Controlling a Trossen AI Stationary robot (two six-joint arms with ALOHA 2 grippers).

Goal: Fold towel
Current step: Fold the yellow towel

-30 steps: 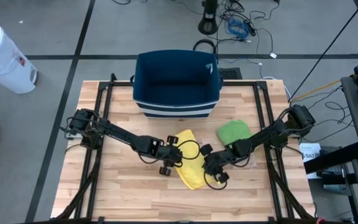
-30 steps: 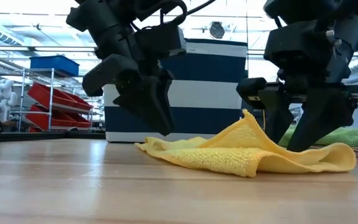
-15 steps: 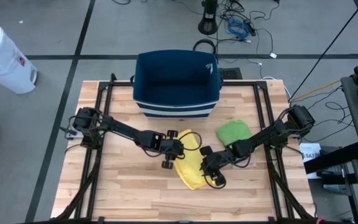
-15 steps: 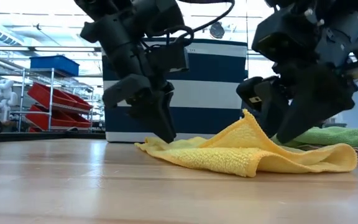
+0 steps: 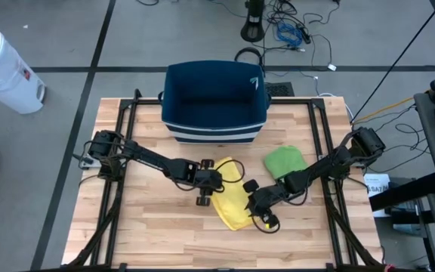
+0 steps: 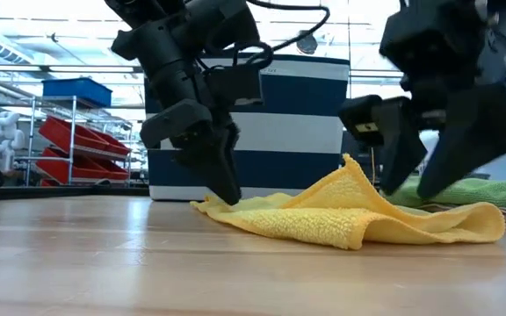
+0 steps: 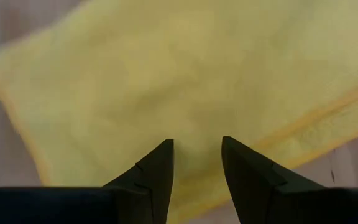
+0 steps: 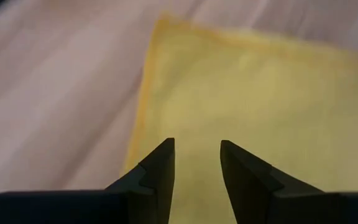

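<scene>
Left gripper [image 5: 211,183] has slid in over the yellow towel [image 5: 232,200] w/ fingers open, nothing gripped; right gripper [image 5: 265,214] lifted slightly, fingers open too. Prob. both lining up on edges. Towel lies rumpled at frame center on the surface [image 5: 149,227]. Count: 3 towels incl. green towel [image 5: 284,159], 1 blue bin [image 5: 214,100].

Three towels lie on the one wooden worktop [image 5: 157,227]: one yellow towel [image 5: 232,202], rumpled, one green towel [image 5: 284,160] beside it, and one pale pink towel under the green one. One navy bin [image 5: 214,100] with pale stripes stands at the far edge. Two dark arms reach in, each ending in one pincer: the left pincer [image 5: 211,183] and the right pincer [image 5: 261,211], so two pincers, each with two fingers parted. Off the worktop, one white cylindrical container [image 5: 4,69] stands on the floor, and in the room behind, several red trays [image 6: 82,140] sit on one rack
</scene>
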